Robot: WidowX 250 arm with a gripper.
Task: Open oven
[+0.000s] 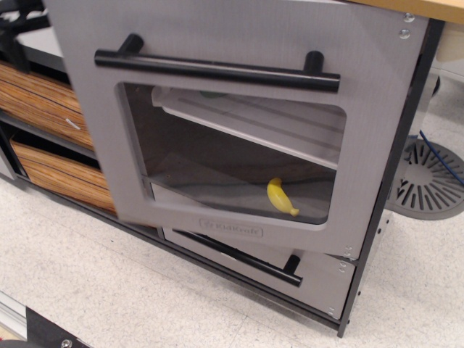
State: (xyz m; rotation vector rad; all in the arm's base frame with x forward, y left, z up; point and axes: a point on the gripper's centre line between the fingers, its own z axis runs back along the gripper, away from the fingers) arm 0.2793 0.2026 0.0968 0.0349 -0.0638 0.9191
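The grey oven door (217, 29) with its long black bar handle (217, 70) and clear rounded window (232, 159) stands ajar, hinged on the right, its left edge swung out over the wood-grain drawers. Its lower left corner is blurred. Through the window I see a white shelf (254, 123) and a yellow banana (280, 197) on the oven floor. My gripper (13, 36) shows only as dark parts at the top left corner, beside the door's left edge. Its fingers are mostly cut off, and I cannot tell whether it touches the door.
A small grey drawer (319, 279) with a black bar handle (239, 255) sits below the oven. Two wood-grain drawers (43, 101) are at the left. A round grey grille (428, 177) lies on the floor at the right. A wooden countertop (428, 7) runs above.
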